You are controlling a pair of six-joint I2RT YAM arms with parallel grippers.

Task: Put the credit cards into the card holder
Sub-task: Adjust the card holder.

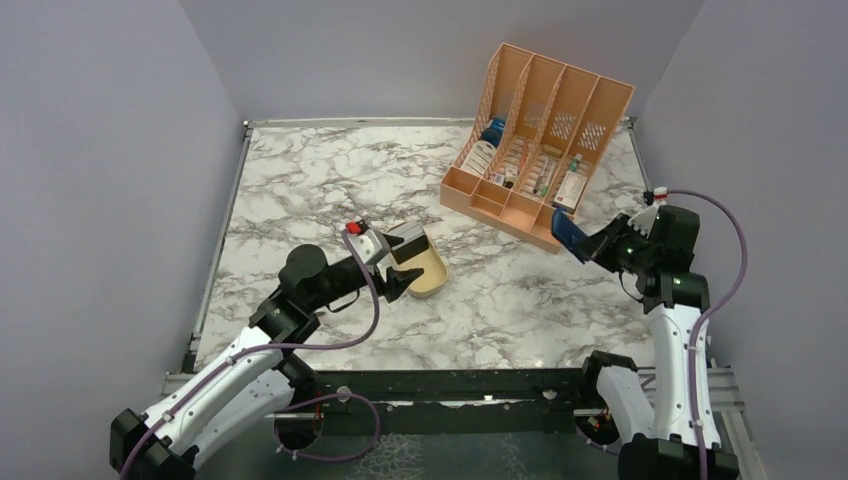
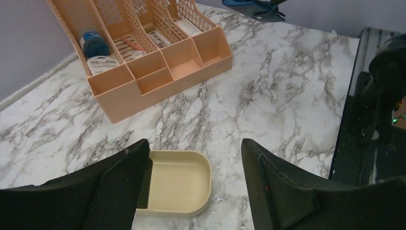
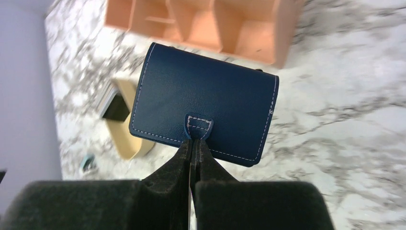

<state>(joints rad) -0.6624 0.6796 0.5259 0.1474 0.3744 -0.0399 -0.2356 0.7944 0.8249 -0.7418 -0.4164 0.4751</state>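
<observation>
right gripper [image 3: 194, 143]: closed on card holder [image 3: 210, 96], near edge | left gripper [image 2: 192, 153]: wide, over tin [image 2: 182, 184]

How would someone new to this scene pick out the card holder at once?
Find the peach file rack at the far right. Just off its near right corner, the right gripper pinches the card holder by its tab. Its flat navy cover with pale stitching sets it apart from the beige tin.
</observation>
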